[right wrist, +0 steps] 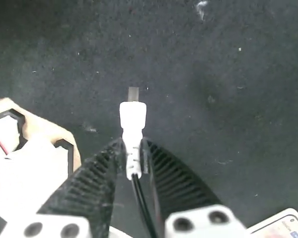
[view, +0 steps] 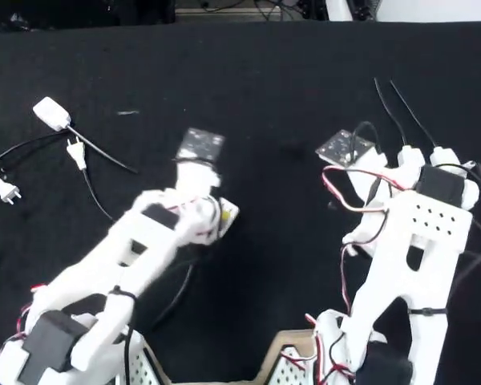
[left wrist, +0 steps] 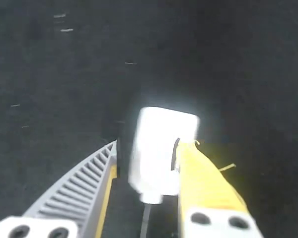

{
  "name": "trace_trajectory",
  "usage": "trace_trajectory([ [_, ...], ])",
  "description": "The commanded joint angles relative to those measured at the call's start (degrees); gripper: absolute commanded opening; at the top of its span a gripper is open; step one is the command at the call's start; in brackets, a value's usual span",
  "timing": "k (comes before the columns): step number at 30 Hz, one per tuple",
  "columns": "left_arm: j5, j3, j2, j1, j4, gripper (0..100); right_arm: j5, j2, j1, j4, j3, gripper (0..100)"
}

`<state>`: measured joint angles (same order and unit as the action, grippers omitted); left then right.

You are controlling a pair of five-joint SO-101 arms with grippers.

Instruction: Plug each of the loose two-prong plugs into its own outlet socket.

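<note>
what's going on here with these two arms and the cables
The left end effector is shut on a white outlet socket above the black table. The right end effector grips a white plug near its cable end, metal tip pointing outward. The arms are apart, so these two pieces are not joined yet. Off to the side lie another socket, a loose two-prong plug and a second plug, none plugged in.

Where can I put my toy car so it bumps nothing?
Free: the bare cloth along the far middle, and the strip between left arm and right arm. It's crowded far left: white socket, a loose plug, a second plug, cables. The left gripper grips a socket block; the right gripper a white plug.
</note>
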<state>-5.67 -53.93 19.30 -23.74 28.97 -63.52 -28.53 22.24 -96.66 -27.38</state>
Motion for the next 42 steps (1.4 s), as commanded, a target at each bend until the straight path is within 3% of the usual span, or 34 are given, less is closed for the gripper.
trace_trajectory([
  [1, 0.09, 2.51, -0.53, -6.81, -0.62, 20, -0.79, -1.8, 1.49, 1.67, -0.57, 1.1],
  [7, 3.69, 3.74, 0.7, -5.41, 0.26, 20, -0.88, -1.8, 1.58, 1.67, -0.92, 1.1],
  [14, 4.13, 8.48, 5.89, -2.95, 9.67, 20, -0.88, -1.8, 1.49, 1.93, -0.84, 1.1],
  [17, 3.87, 8.22, 7.38, -0.57, 8.79, 20, -0.88, -1.8, 1.49, 1.93, -0.84, 1.1],
  [23, 3.6, 3.82, 1.67, 3.82, -1.85, 20, -0.88, -1.8, 1.49, 1.76, -0.84, 1.1],
  [29, 3.52, 4.18, -4.92, 3.74, -6.68, 19, -0.88, -1.8, 1.49, 1.67, -0.84, 1.1],
  [35, 3.96, 4.0, -8.0, -1.1, -6.42, 19, -0.79, -1.8, 1.14, 1.58, -0.92, 1.1],
  [42, 3.96, 4.18, -7.47, -3.3, -2.29, 19, 2.11, -1.8, -4.4, 1.76, -2.59, 1.1],
])
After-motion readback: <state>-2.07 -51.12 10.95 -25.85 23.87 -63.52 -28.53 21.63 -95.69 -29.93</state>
